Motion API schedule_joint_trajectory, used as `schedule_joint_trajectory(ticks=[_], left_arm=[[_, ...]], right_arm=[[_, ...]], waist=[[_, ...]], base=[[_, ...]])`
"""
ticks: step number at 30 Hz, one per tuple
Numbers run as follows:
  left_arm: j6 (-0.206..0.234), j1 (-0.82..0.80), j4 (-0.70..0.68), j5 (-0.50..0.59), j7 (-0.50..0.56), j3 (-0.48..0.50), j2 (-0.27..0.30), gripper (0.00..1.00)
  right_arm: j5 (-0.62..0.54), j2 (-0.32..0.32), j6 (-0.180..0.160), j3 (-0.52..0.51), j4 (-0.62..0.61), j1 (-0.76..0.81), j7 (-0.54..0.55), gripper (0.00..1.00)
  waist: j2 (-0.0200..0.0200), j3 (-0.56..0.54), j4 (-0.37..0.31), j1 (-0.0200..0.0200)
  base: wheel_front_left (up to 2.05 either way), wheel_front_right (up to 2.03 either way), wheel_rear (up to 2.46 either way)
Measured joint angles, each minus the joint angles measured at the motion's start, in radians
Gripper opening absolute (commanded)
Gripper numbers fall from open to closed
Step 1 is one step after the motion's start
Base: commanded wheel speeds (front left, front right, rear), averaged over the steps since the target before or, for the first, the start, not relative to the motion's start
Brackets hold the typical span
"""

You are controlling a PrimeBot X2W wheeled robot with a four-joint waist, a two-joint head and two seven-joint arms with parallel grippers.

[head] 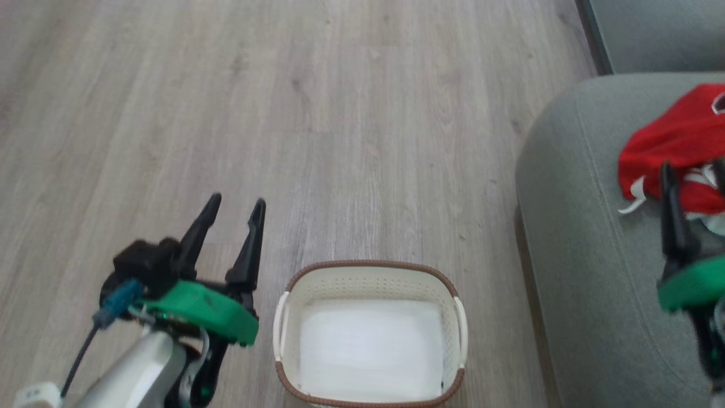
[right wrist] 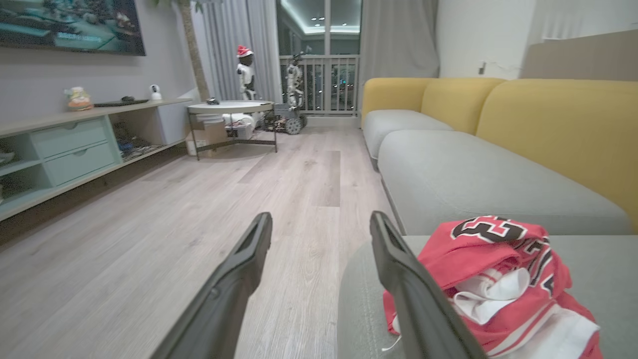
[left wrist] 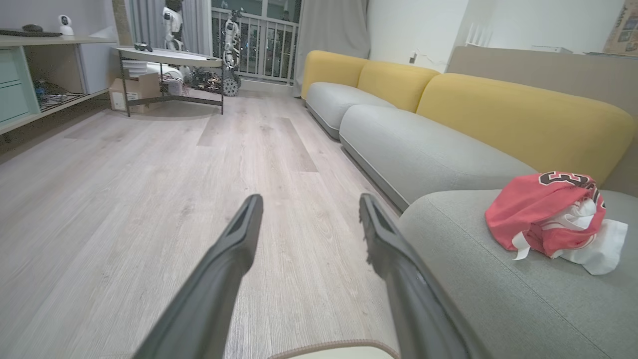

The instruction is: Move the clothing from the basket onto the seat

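The small white perforated plastic basket point(head: 368, 265) is empty; the soft red-and-white clothing point(head: 677, 141) rests on the grey-green fabric seat point(head: 572, 226). The left end effector point(head: 237, 204) and right end effector point(right wrist: 321, 219) are spread and empty, and the task does not look finished.

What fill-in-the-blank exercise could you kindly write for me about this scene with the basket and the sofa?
The white basket on the floor is ____.
The clothing piled on the grey seat is white and ____.
The left gripper and right gripper both hold their jaws ____.
The sofa's backrests are coloured ____.
Missing words: empty; red; open; yellow.
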Motion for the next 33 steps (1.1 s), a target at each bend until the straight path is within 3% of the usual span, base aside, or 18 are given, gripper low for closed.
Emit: schedule_joint_trajectory(ticks=[11, 33], left_arm=[[-0.036, 0.182, -0.033, 0.075, 0.0, 0.156, -0.037, 1.0], [-0.193, 0.257, 0.027, 0.24, 0.0, 0.282, -0.127, 1.0]], right_arm=[[-0.028, 0.109, 0.0, -0.004, -0.036, 0.194, -0.095, 1.0], [-0.009, 0.112, 0.0, 0.116, 0.076, 0.24, -0.212, 1.0]], waist=[[0.0, -0.035, 0.049, 0.0], [0.0, -0.022, 0.038, 0.0]], base=[[0.0, 0.0, 0.0], [0.0, 0.0, 0.0]])
